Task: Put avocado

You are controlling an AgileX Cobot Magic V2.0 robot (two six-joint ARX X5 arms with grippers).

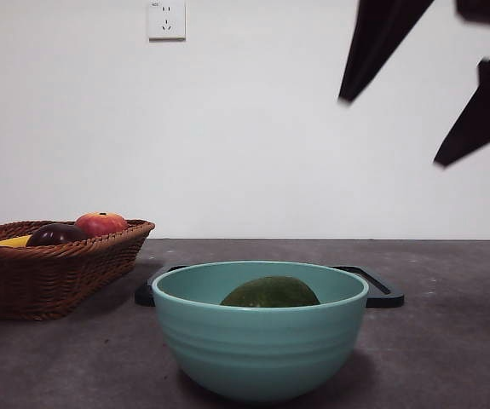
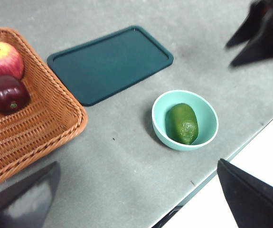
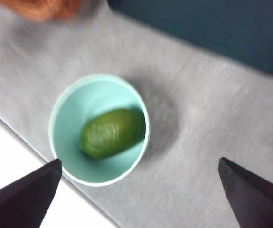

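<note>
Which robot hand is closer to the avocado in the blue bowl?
The right gripper, probably: it hangs open above and to the right of the avocado in the bowl. The left gripper is open too, higher and farther back.

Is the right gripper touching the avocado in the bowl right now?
Apart. The front view shows the right gripper open and high above the bowl, with bare wall between it and the avocado.

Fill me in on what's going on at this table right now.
Nothing is being held. The avocado lies inside the teal bowl, which stands on the table near a dark tray. The right tool hangs open above the bowl, empty. The left tool is also open, higher up over the table. An apple and a dark purple fruit sit in the wicker basket.
</note>
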